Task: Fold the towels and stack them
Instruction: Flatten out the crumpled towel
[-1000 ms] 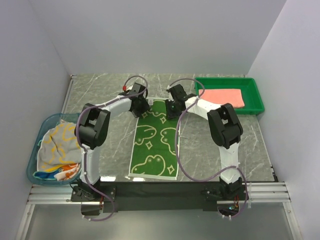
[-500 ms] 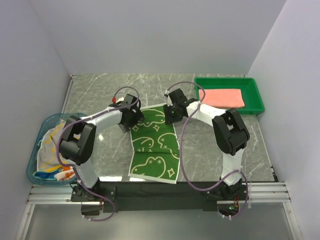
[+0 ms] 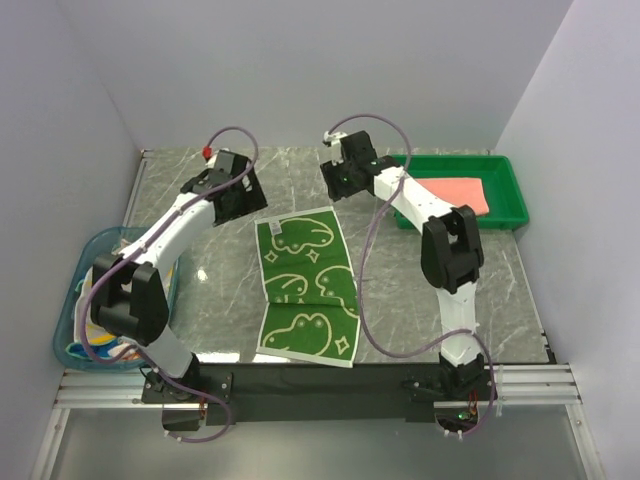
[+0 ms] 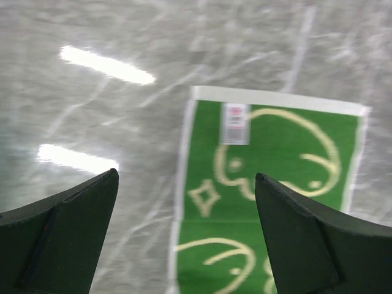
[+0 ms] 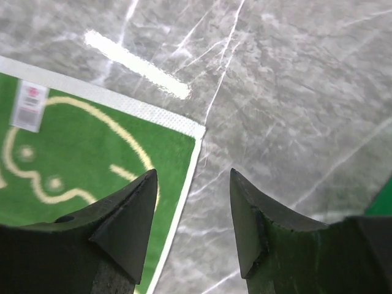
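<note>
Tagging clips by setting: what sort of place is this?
Probably a robot lab cell: plain white walls box in a grey marble-pattern table holding a green frog-print towel, blue plastic basket and green plastic tray.

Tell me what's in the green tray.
One folded salmon-pink towel lies in the green tray. The right arm covers one end, and anything beneath the towel is hidden.

Matt cloth frog towel [image 3: 303, 282] lies on glossy marbled table [image 3: 136, 208].
</note>
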